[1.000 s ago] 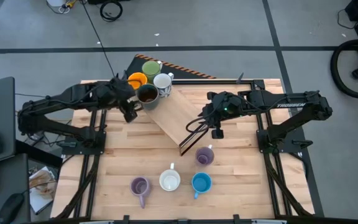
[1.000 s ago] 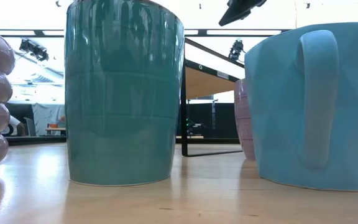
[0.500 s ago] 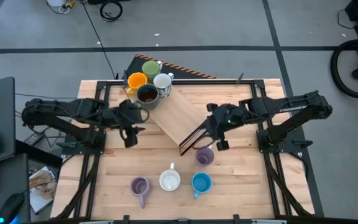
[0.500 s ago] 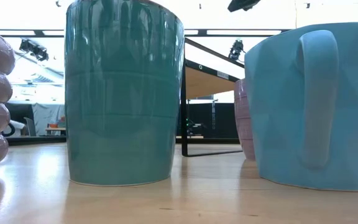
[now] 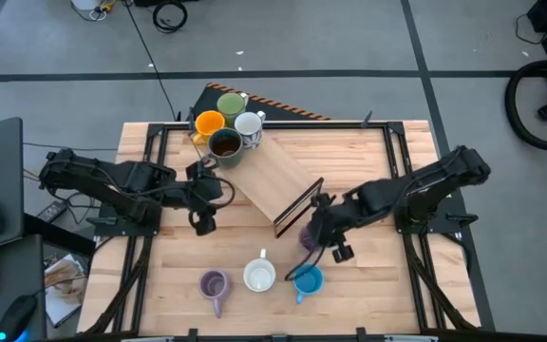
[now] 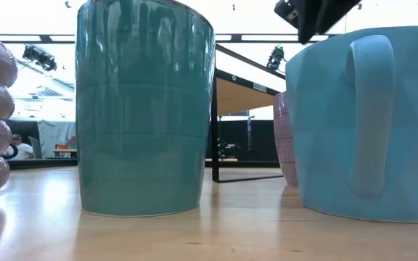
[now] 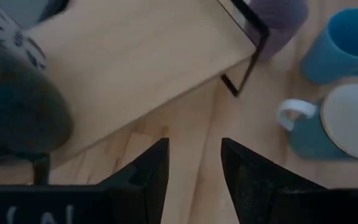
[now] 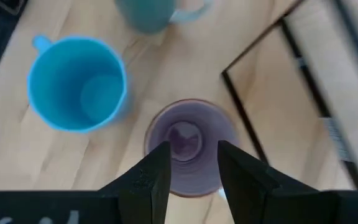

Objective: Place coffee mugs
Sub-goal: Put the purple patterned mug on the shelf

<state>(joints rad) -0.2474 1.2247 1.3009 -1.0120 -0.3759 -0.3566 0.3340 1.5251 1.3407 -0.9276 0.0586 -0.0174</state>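
Four mugs stand together on a wooden riser shelf point(image 5: 272, 180): green point(image 5: 231, 103), orange point(image 5: 209, 122), patterned white point(image 5: 248, 123) and dark grey-green. Four stand on the table: a lavender mug point(image 5: 214, 283), a teal-walled mug with a white inside point(image 5: 259, 275), a blue mug point(image 5: 308, 279), and a second lavender mug point(image 8: 188, 140). My right gripper point(image 8: 188, 168) is open and hovers over this second lavender mug, one finger on each side of its rim. My left gripper point(image 7: 194, 168) is open over bare table near the shelf's left side.
The shelf's black metal frame point(image 8: 253, 106) stands close beside the lavender mug under my right gripper. The blue mug point(image 8: 76, 84) and the teal mug point(image 8: 148, 15) are near it on the table's near side. Bare wood lies at the table's right point(image 5: 387, 275).
My left gripper has drawn back from the dark grey-green mug on the shelf, toward the table's near edge. My right gripper has moved toward the near edge and down, from over the shelf's corner to above the lavender mug. No mug has moved.
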